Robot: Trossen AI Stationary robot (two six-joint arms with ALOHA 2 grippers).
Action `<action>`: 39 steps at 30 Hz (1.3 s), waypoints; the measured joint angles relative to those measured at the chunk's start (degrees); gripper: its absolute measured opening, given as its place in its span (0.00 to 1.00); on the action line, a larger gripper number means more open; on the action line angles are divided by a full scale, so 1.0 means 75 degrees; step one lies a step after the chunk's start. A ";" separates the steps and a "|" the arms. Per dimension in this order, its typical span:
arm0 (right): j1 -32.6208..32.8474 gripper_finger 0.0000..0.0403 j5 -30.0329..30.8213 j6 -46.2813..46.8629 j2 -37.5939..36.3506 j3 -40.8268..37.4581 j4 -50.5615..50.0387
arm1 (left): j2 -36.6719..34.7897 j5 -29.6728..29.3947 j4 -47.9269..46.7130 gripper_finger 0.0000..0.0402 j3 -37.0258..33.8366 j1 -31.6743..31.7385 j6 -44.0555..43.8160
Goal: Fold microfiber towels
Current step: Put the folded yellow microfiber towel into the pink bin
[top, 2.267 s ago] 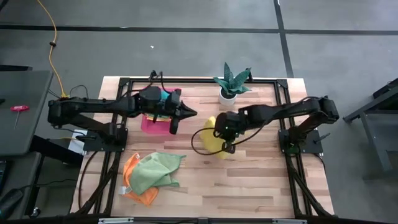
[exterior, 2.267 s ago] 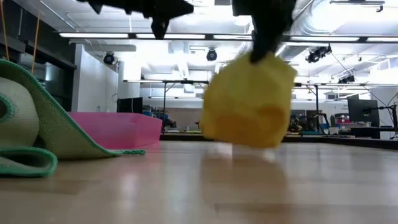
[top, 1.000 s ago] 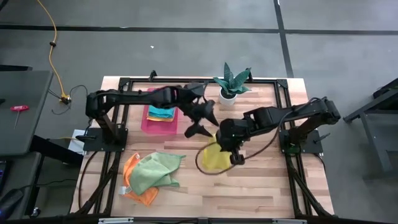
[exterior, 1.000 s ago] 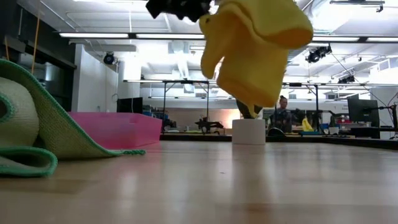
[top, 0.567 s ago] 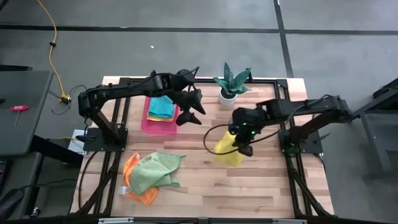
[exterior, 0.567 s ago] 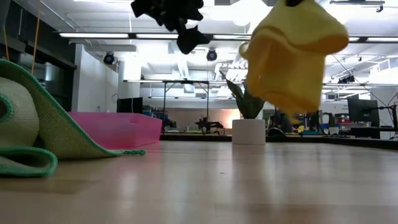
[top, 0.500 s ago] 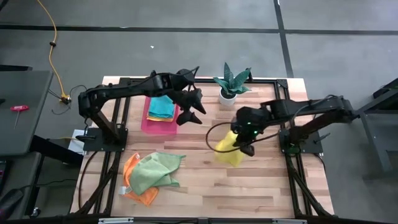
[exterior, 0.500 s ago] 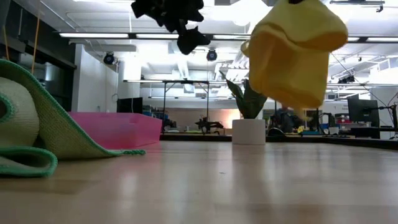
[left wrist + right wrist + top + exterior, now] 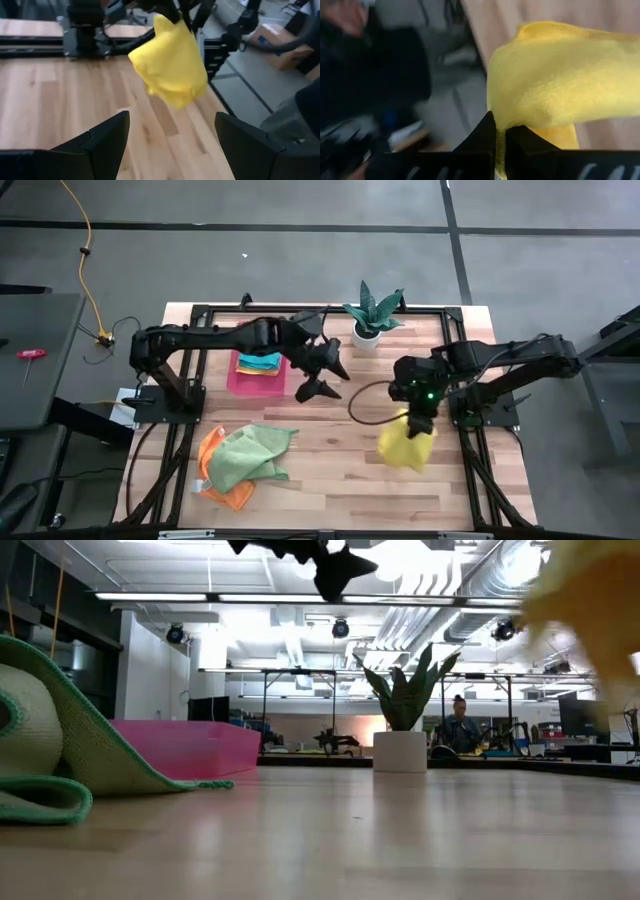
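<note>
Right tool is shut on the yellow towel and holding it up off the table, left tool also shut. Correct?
Not quite. The right tool is shut on the yellow towel, lifted off the table, but the left tool is open and empty; the left wrist view shows its fingers spread wide apart.

Fuzzy, matt cloth of a yellow microfiber towel point(image 9: 172, 60) hangs over the smooth, faintly glossy wood-plank table point(image 9: 330, 465), near a rigid pink plastic tray point(image 9: 190, 745).
</note>
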 joint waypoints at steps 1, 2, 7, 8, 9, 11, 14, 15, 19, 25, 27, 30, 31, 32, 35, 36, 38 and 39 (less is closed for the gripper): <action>0.0000 0.00 -0.0336 0.0017 0.0000 0.0030 -0.0309 | 0.0033 0.0005 0.0030 0.71 0.0005 -0.0073 -0.0073; 0.0001 0.00 -0.0626 0.0022 0.0000 0.0043 -0.0564 | 0.0051 0.0011 -0.0042 0.71 0.0001 -0.0119 -0.0115; -0.0079 0.00 -0.1080 -0.0427 0.0483 0.0056 -0.1598 | 0.0040 0.0006 -0.0006 0.71 -0.0001 -0.0354 -0.0229; -0.0104 0.00 -0.1090 -0.0618 0.0665 0.0056 -0.1804 | 0.0028 0.0008 -0.0030 0.71 -0.0001 -0.0359 -0.0311; -0.0135 0.00 -0.1109 -0.0850 0.0887 0.0056 -0.1982 | -0.0002 0.0006 -0.0051 0.71 -0.0001 -0.0359 -0.0399; -0.0191 0.00 -0.1104 -0.1331 0.1386 0.0054 -0.2181 | -0.0055 0.0035 0.0008 0.71 0.0001 -0.0353 -0.0500; -0.0303 0.00 -0.1090 -0.2041 0.2208 0.0053 -0.2210 | -0.0121 0.0058 -0.0094 0.71 0.0001 -0.0355 -0.0658; -0.0348 0.00 -0.1060 -0.2265 0.2478 0.0053 -0.2185 | -0.0130 0.0058 -0.0087 0.71 0.0001 -0.0378 -0.0660; -0.0537 0.00 -0.0811 -0.2876 0.3534 0.0053 -0.1863 | -0.0209 0.0097 -0.0273 0.71 -0.0001 -0.0415 -0.0692; -0.0733 0.00 -0.0632 -0.3812 0.4142 0.0090 -0.1600 | -0.0440 0.0030 -0.0635 0.71 0.0001 -0.0388 -0.0559; -0.0717 0.00 -0.0639 -0.4203 0.3909 0.0150 -0.1734 | -0.0554 -0.0067 -0.0955 0.71 0.0016 -0.0388 -0.0364; -0.0719 0.00 -0.0641 -0.4514 0.3255 0.0238 -0.1817 | -0.0699 -0.0572 -0.1429 0.71 0.0017 -0.0385 0.0112; -0.0729 0.00 -0.0608 -0.4551 0.3009 0.0262 -0.1786 | -0.0722 -0.0744 -0.1662 0.71 0.0023 -0.0391 0.0220; -0.0754 0.00 -0.0566 -0.4554 0.2752 0.0289 -0.1734 | -0.0742 -0.0833 -0.1946 0.71 0.0005 -0.0380 0.0266; -0.0836 0.00 -0.0539 -0.4295 0.2002 0.0313 -0.1458 | -0.0772 -0.0893 -0.2118 0.71 -0.0112 -0.0326 0.0374; -0.0869 0.00 -0.0523 -0.4139 0.1769 0.0313 -0.1298 | -0.0799 -0.0893 -0.2068 0.71 -0.0266 -0.0318 0.0362; -0.0918 0.00 -0.0458 -0.3855 0.1405 0.0313 -0.1014 | -0.0871 -0.0914 -0.1768 0.70 -0.0743 -0.0319 0.0230; -0.0944 0.00 -0.0401 -0.3732 0.1252 0.0313 -0.0874 | -0.0925 -0.0918 -0.1534 0.70 -0.1042 -0.0324 0.0122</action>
